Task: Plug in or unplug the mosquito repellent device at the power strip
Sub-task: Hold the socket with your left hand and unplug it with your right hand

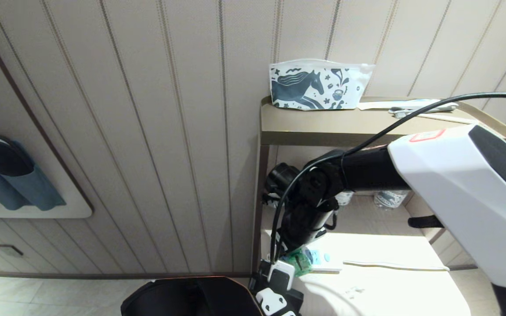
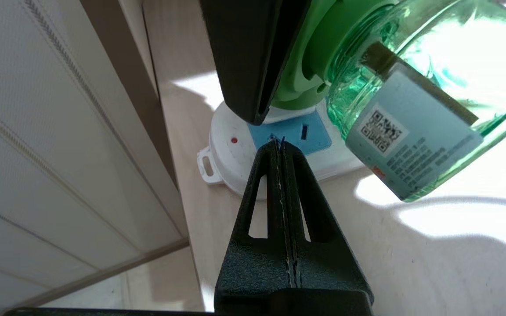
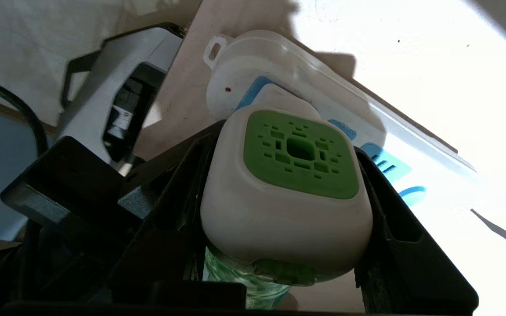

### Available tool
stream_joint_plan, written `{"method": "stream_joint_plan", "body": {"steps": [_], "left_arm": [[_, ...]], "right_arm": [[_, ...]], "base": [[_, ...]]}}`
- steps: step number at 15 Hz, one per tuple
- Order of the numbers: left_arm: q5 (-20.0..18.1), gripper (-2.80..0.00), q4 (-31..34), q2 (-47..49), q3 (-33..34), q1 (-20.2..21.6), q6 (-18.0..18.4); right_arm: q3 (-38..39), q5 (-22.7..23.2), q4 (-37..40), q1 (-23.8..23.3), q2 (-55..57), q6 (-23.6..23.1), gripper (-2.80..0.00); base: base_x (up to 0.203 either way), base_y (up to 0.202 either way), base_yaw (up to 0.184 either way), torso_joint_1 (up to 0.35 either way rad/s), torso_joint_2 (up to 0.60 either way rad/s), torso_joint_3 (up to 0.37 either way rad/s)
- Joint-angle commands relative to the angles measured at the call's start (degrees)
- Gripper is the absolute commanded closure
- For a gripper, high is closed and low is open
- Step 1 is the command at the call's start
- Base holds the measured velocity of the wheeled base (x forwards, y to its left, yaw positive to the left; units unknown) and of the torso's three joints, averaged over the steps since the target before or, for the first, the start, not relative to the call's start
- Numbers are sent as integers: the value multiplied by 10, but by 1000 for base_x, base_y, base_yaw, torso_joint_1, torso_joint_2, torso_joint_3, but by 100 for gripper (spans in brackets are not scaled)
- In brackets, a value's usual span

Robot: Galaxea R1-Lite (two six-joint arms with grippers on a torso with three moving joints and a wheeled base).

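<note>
Sunlit desk (image 1: 393, 289) carried the strip (image 2: 231, 153). Right tool (image 3: 286, 193) clamped the repellent (image 3: 286, 210) by its head, seated at the strip's end socket. Left tool (image 2: 281, 149), fingers pressed together, touched the strip's blue panel beside it.

**Three views, one shared socket end**

Head camera: high, looking forward and down past the right arm (image 1: 455, 188) onto a low shelf (image 1: 389, 281) against a panelled wall; widest view, farthest off.

Left wrist camera: very near, low over the shelf, looking along its own fingers (image 2: 275, 184) at the power strip (image 2: 235, 149).

Right wrist camera: very near, looking down over the mosquito repellent device (image 3: 288, 193).

Shared: all three catch the device and strip end; both wrist views show the strip's hanging tab (image 3: 215, 48).
</note>
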Motion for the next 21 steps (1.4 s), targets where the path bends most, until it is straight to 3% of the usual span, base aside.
{"method": "stream_joint_plan", "body": {"steps": [1, 21], "left_arm": [[2, 0, -24, 2, 2, -2, -2], [5, 0, -24, -41, 20, -3, -3]], "right_arm": [[5, -46, 1, 9, 9, 1, 0], [15, -41, 2, 15, 2, 2, 0]], "base": [[0, 0, 0, 0, 0, 0], [0, 0, 0, 0, 0, 0]]}}
